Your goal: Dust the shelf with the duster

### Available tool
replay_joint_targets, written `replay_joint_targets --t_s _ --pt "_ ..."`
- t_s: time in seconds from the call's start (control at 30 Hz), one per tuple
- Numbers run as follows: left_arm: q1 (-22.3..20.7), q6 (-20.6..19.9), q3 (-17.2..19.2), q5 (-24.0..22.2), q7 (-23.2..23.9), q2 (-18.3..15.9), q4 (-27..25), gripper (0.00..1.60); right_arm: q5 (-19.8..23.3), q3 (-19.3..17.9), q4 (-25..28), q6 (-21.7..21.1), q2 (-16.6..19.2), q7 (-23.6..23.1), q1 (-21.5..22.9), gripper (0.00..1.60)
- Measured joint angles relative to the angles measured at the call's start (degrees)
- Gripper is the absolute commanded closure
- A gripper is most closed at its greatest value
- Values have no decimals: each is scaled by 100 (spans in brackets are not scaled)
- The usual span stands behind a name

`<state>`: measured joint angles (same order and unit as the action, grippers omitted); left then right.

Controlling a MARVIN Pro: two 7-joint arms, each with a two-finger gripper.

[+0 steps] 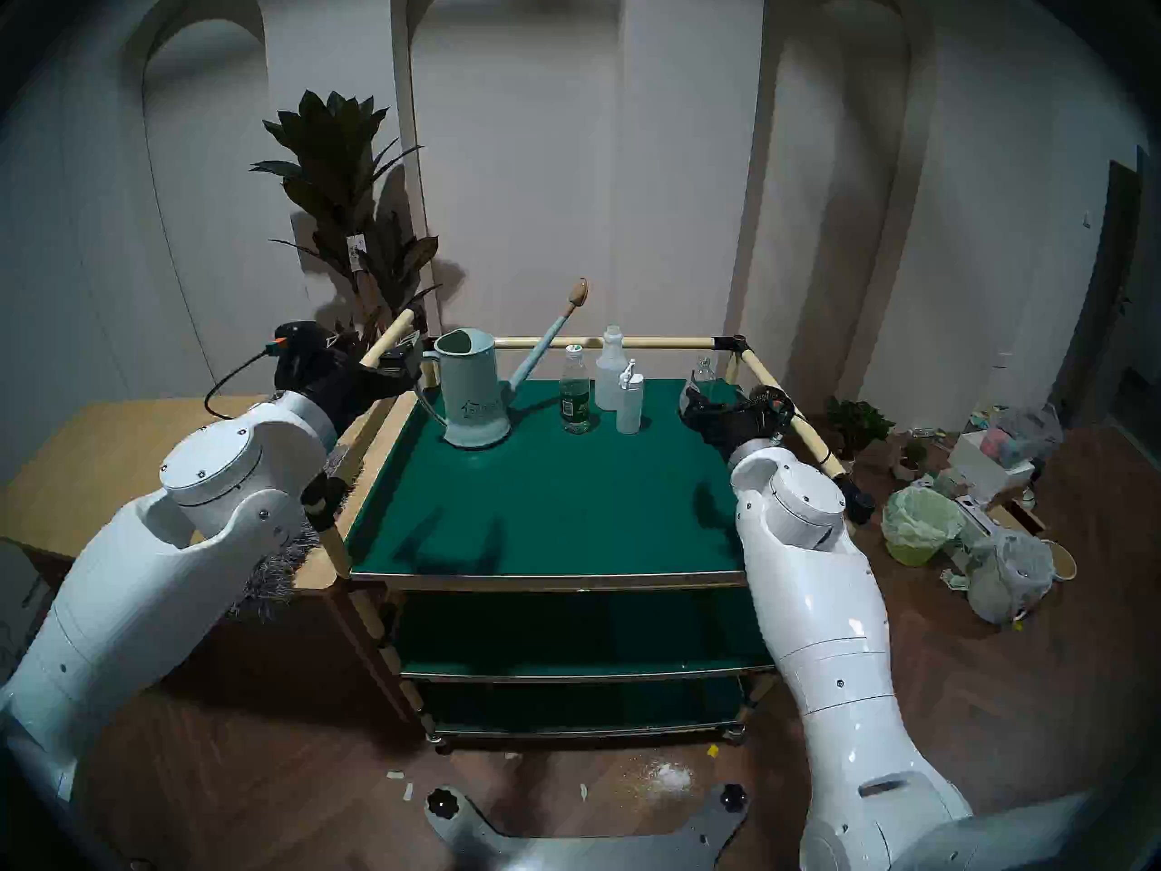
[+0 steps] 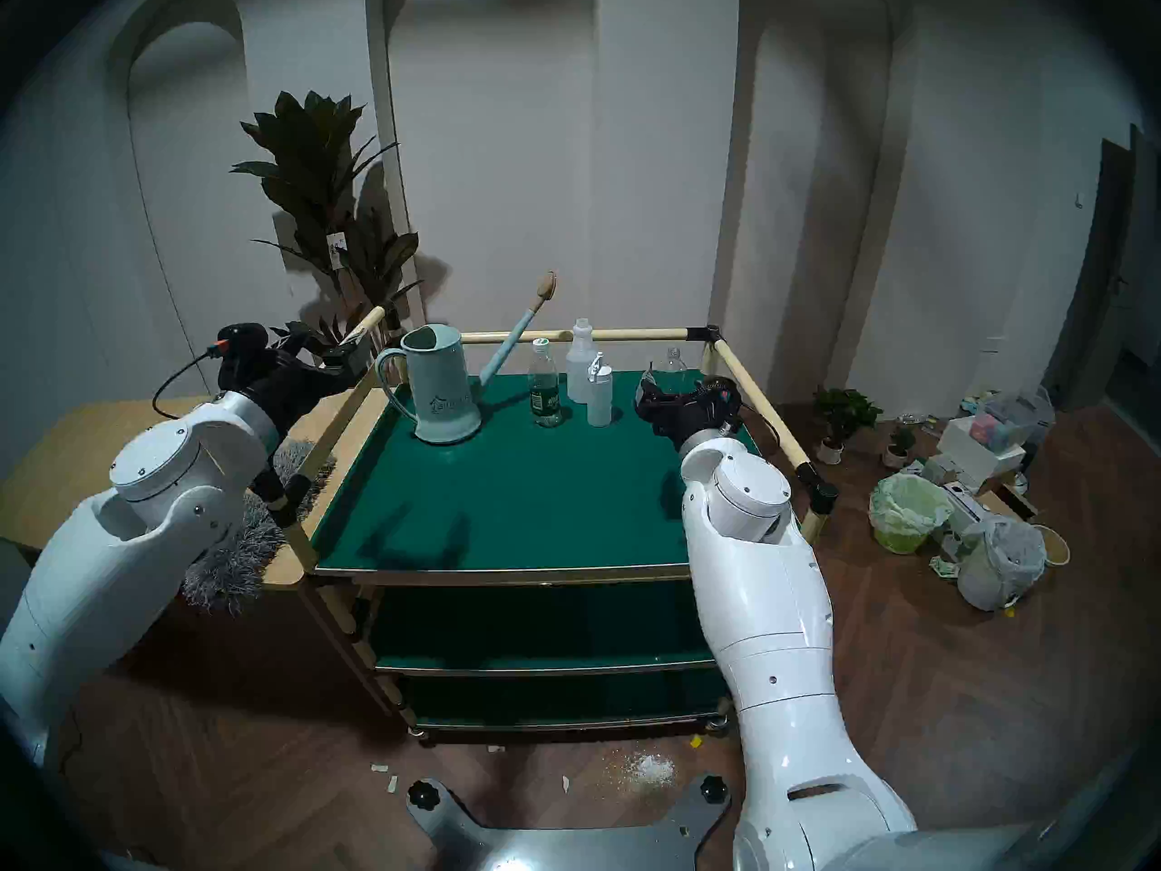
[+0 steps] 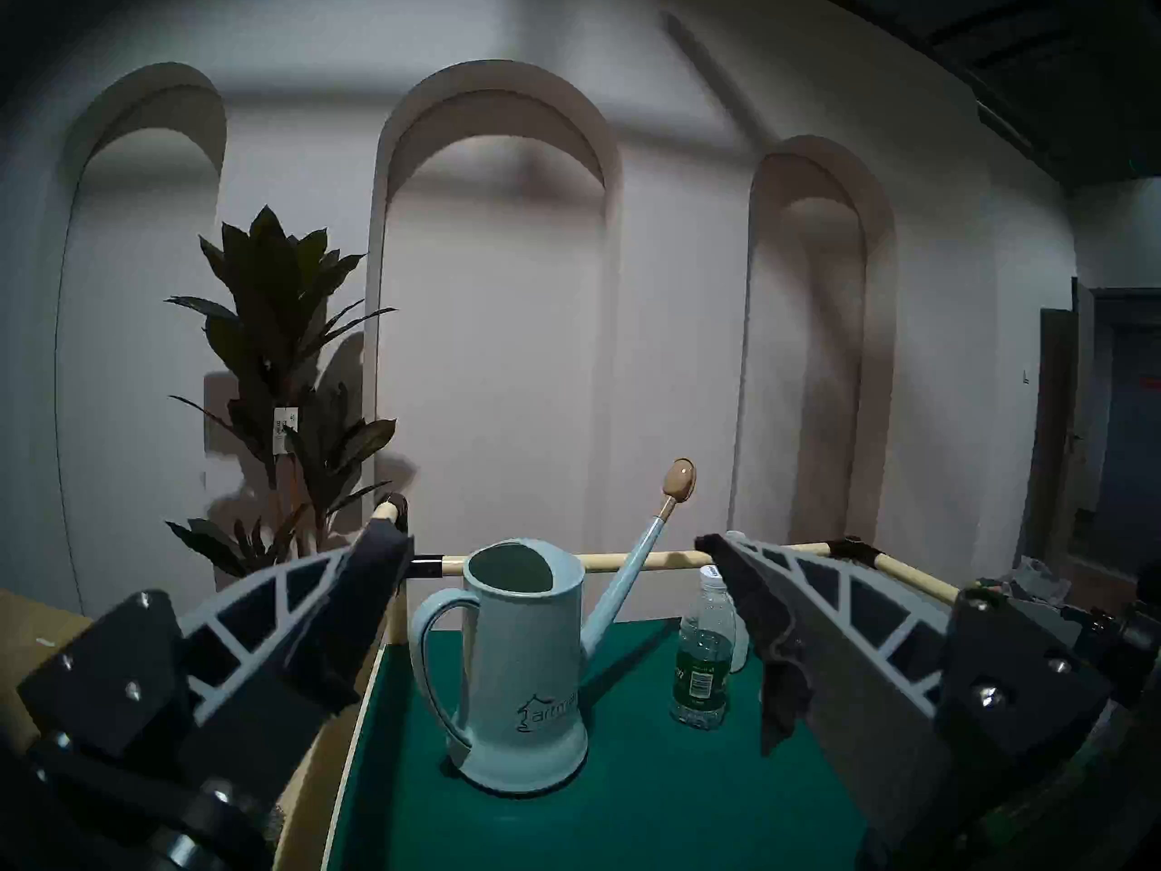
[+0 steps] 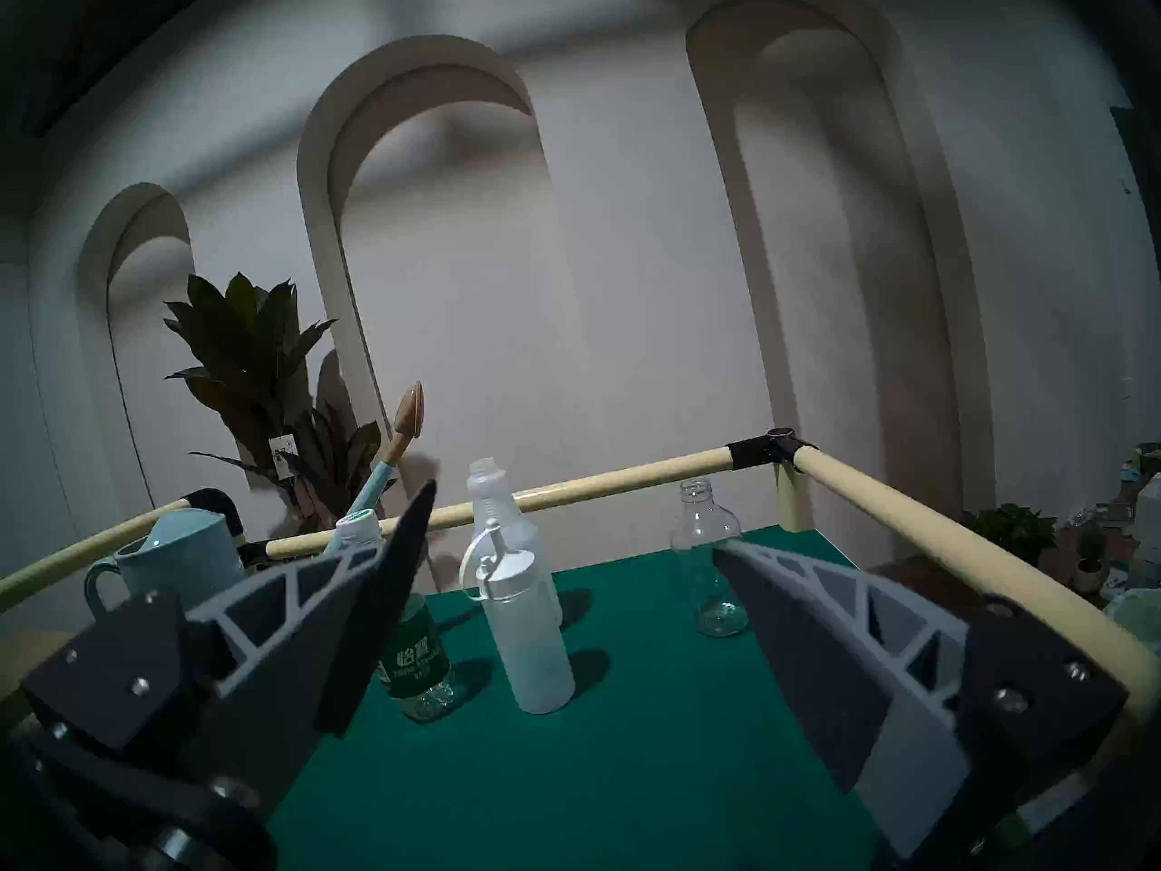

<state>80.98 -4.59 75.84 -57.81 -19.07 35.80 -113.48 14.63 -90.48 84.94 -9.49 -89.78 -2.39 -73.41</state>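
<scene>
The shelf (image 1: 546,505) is the dark-green top tier of the cart, railed by cream tubes. The duster (image 1: 276,568), grey and shaggy, lies on the light wooden counter (image 1: 94,448) left of the cart, partly hidden behind my left arm; it also shows in the head stereo right view (image 2: 232,562). My left gripper (image 1: 402,357) hovers at the shelf's far-left rail, open and empty (image 3: 553,540). My right gripper (image 1: 694,401) hangs over the shelf's far-right part, also open with nothing held (image 4: 575,518). Neither gripper touches the duster.
On the back of the shelf stand a pale blue watering can (image 1: 471,398), a green-labelled bottle (image 1: 575,398), two white bottles (image 1: 630,398) and a clear bottle (image 1: 705,373). A tall plant (image 1: 352,222) stands behind. Bins and bags (image 1: 923,524) litter the floor at right.
</scene>
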Motion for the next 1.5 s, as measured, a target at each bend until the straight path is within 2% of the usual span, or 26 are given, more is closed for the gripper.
replay_joint_targets --t_s 0.73,1.23,1.37,1.5 --pt "-1060 1 -742 66 -373 1149 1062 0 116 -65 -347 0 -16 -37 106 0" --pt "-1761 1 -1209 216 -638 2081 1987 0 162 -125 -573 3 -19 -44 203 0" --pt "-1934 2 -1352 329 -708 2307 2285 0 175 -145 -631 7 -19 -47 234 0" --pt "-2116 3 -1605 656 -775 2508 2566 0 196 -170 -698 14 -19 -56 270 0"
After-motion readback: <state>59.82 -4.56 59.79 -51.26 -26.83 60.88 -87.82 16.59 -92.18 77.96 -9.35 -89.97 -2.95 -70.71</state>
